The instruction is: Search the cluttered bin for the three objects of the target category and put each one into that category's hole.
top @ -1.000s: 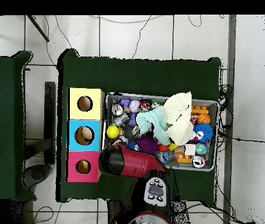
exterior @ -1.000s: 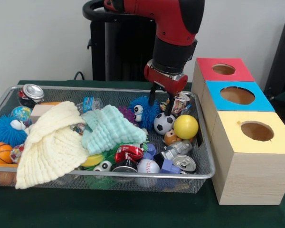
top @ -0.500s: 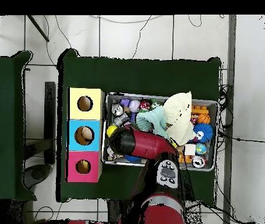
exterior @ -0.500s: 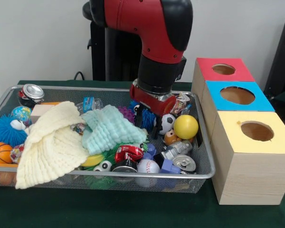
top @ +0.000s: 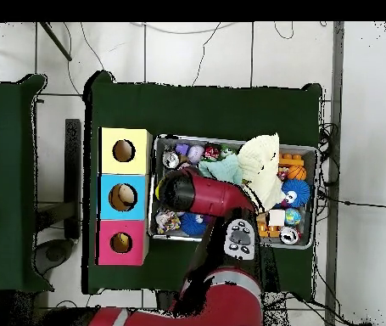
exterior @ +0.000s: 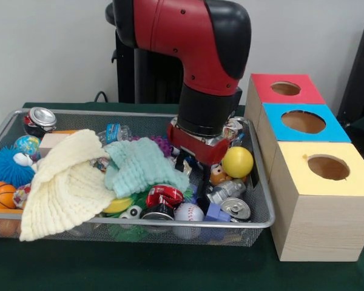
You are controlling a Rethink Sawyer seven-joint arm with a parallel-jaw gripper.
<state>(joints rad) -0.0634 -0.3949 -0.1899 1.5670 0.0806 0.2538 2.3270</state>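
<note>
My gripper (exterior: pixel 193 173) hangs low in the right part of the wire mesh bin (exterior: pixel 79 222), open, its two black fingers (exterior: pixel 204 180) spread just above the toys. Right of it lies a yellow ball (exterior: pixel 237 162). In front of it lie a crushed silver can (exterior: pixel 226 191), a can top (exterior: pixel 235 208), a baseball (exterior: pixel 188 212) and a red can (exterior: pixel 164 195). I see nothing held between the fingers. Three boxes with round holes stand to the right: red (exterior: pixel 285 89), blue (exterior: pixel 303 121), yellow (exterior: pixel 327 167). In the overhead view the arm (top: pixel 204 193) covers the gripper.
A cream knitted cloth (exterior: pixel 67 182) and a mint cloth (exterior: pixel 142 163) drape over the bin's middle and left. A blue spiky toy (exterior: pixel 9 167), a basketball (exterior: pixel 0 195) and another can (exterior: pixel 39 119) lie at the left. Overhead, the boxes (top: pixel 124 197) line the bin's left side.
The arm has swung from the bin's back right corner toward the middle and come down lower. It now hides the soccer ball and the blue furry toy. The fingers stay spread.
</note>
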